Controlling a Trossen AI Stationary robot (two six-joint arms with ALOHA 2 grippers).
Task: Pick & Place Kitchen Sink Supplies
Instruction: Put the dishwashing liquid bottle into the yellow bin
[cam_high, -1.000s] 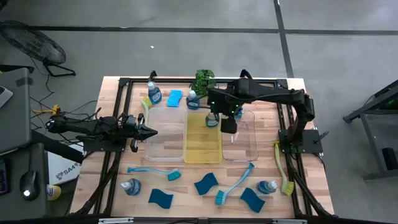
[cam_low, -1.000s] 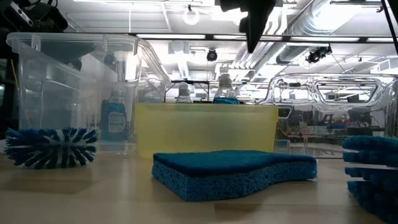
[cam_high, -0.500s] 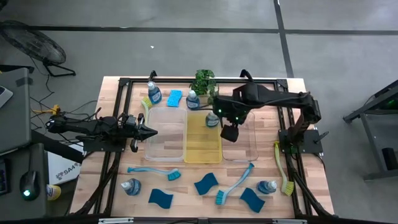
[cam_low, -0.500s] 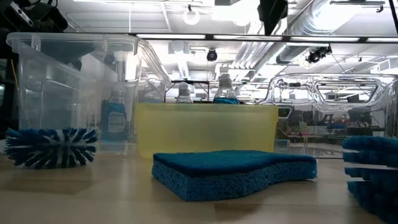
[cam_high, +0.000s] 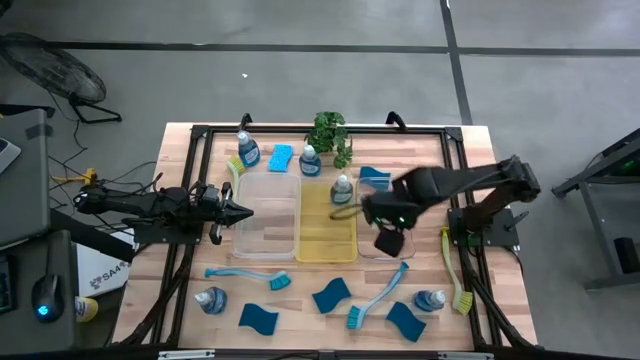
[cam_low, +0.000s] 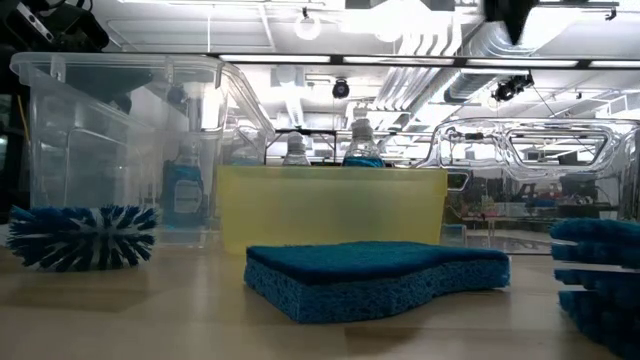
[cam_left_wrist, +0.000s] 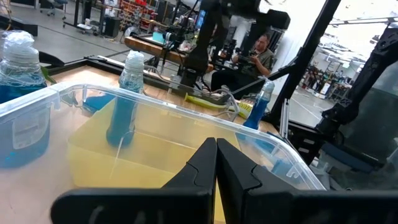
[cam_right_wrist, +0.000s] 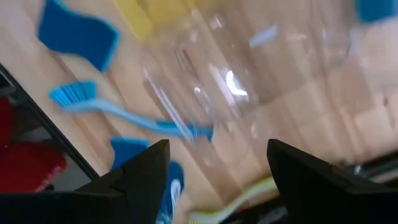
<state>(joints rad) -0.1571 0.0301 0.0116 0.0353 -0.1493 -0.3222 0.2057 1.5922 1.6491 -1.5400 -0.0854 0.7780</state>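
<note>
My right gripper (cam_high: 388, 240) (cam_right_wrist: 217, 180) hangs open, pointing down, over the near end of the right clear tray (cam_high: 405, 215), with nothing between its fingers. Just beyond that tray's near end lies a pale blue dish brush (cam_high: 378, 295) (cam_right_wrist: 124, 112). A soap bottle (cam_high: 342, 190) lies in the yellow tray (cam_high: 325, 240), and a blue sponge (cam_high: 372, 178) shows at the right clear tray's far end. My left gripper (cam_high: 245, 211) (cam_left_wrist: 216, 162) is shut and level at the left clear tray's left side.
On the near part of the table lie blue sponges (cam_high: 330, 296), (cam_high: 259, 319), (cam_high: 405, 320), bottles (cam_high: 211, 299), (cam_high: 430, 300) and a blue brush (cam_high: 250, 275). A yellow-green brush (cam_high: 455, 270) lies at the right edge. Bottles (cam_high: 247, 148), a sponge (cam_high: 281, 157) and a potted plant (cam_high: 328, 130) stand at the far edge.
My right gripper has gone from over the yellow tray's far part toward the table's near edge and somewhat to the right, over the right clear tray, rolling about its own axis as it went. It has stayed open. The sponge at that tray's far end has come into view.
</note>
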